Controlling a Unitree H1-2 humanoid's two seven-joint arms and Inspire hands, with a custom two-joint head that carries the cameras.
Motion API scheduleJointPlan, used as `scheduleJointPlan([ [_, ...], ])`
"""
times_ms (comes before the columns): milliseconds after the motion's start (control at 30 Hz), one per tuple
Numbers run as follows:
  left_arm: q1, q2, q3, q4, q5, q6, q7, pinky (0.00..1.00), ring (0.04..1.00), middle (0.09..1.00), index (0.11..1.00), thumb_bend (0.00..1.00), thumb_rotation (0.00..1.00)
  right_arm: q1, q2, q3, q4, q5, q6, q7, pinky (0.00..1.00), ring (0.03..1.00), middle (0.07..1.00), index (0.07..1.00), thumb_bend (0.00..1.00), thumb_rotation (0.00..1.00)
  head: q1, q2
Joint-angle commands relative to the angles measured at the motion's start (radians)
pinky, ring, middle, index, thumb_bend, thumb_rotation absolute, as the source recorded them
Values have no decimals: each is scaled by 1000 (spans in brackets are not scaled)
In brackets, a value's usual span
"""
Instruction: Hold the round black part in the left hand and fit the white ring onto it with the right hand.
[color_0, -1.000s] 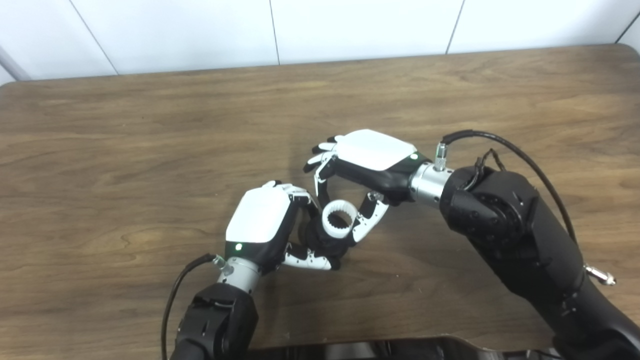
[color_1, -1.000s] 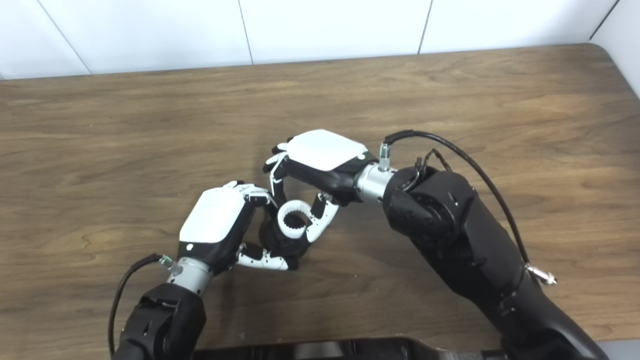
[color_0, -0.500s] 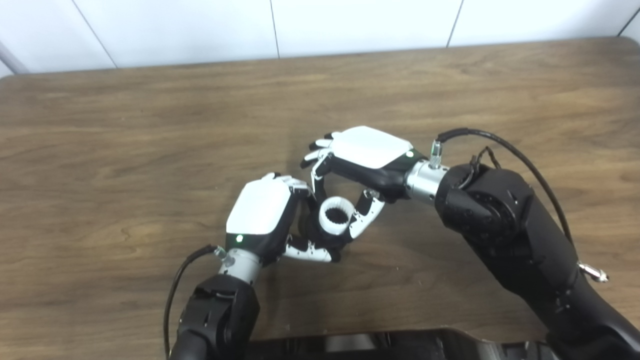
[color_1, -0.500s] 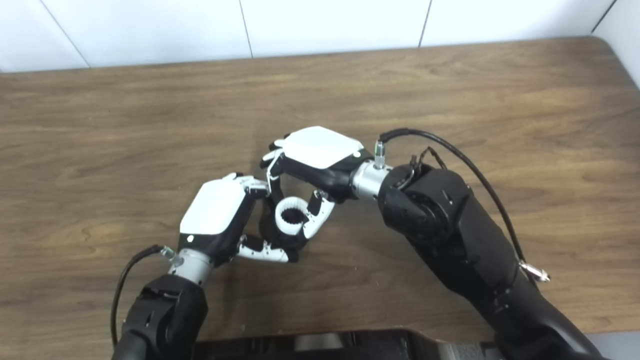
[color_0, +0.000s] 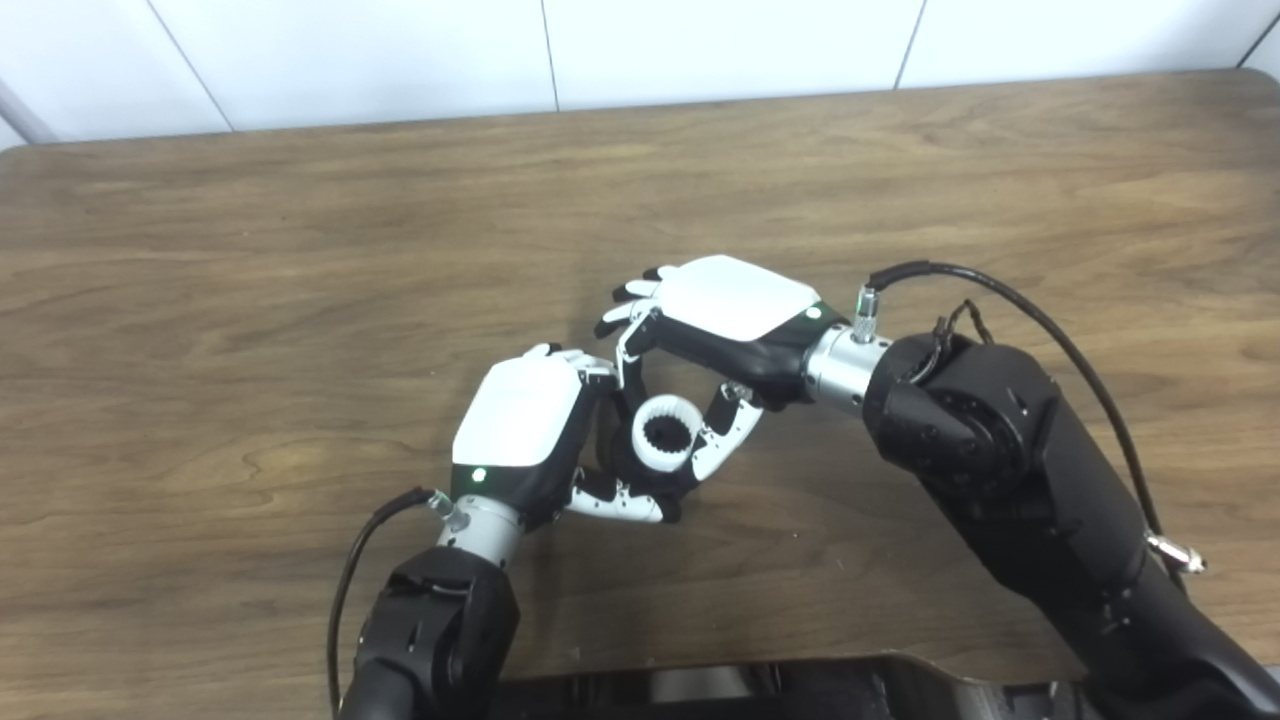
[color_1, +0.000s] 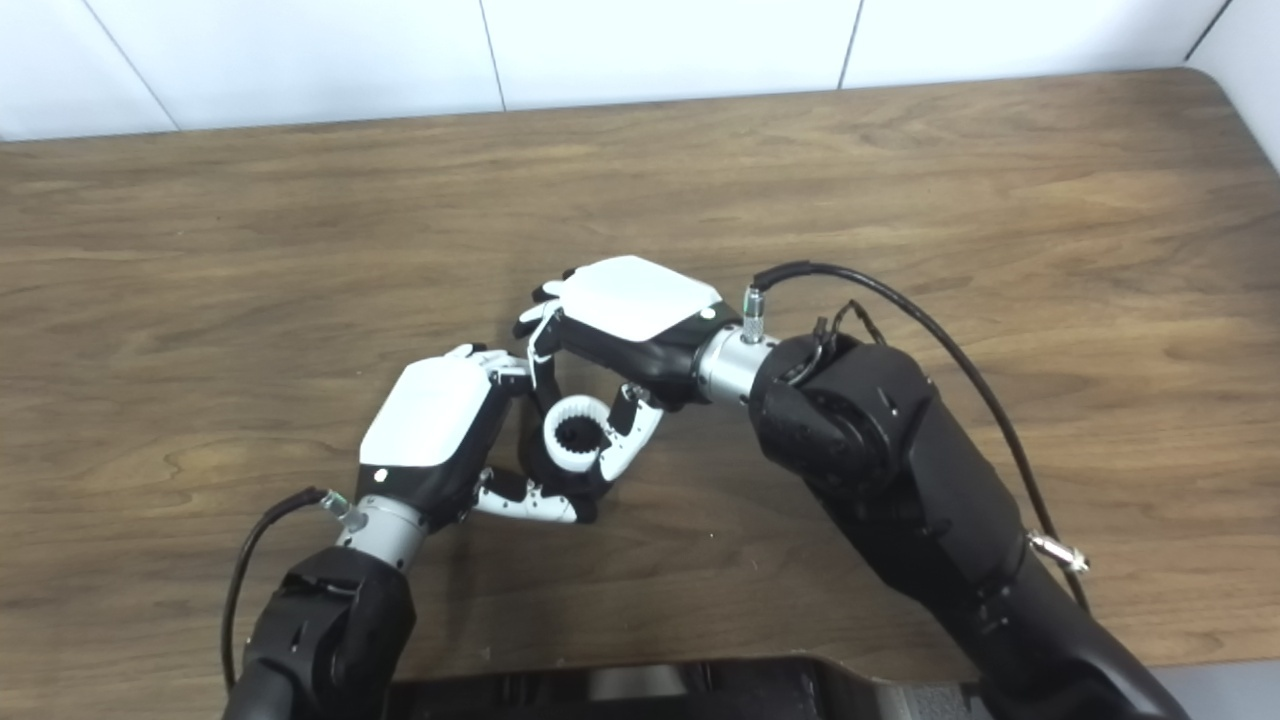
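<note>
My left hand is shut on the round black part, which shows only as a dark edge under and around the white ring. The white ring, toothed on its inside, sits over the top of the black part, with black showing through its hole. My right hand reaches in from the right and is shut on the ring, its thumb against the ring's right side and its fingers on the far side. Both hands meet just above the table, near its middle. Most of the black part is hidden by fingers.
The brown wooden table stretches wide to the left, right and back. A white wall panel runs behind its far edge. A black cable loops off my right wrist. A dark body edge lies at the bottom.
The ring has come down and slightly left onto the black part; its hole, through which the table showed a second ago, is now dark. The camera tilted a little.
</note>
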Motion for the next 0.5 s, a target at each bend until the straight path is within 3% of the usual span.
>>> scheduleJointPlan([
  [0,-10,-5,-5,-19,-2,-12,10,915,834,760,485,520,50,-13,9,-8,-12,0,-19,-16,1000,959,875,485,524,137,-1,0],
  [467,-9,-10,-8,-25,5,-6,4,920,844,763,486,519,52,-3,13,-20,6,-5,-27,-24,995,959,872,485,524,136,0,4],
])
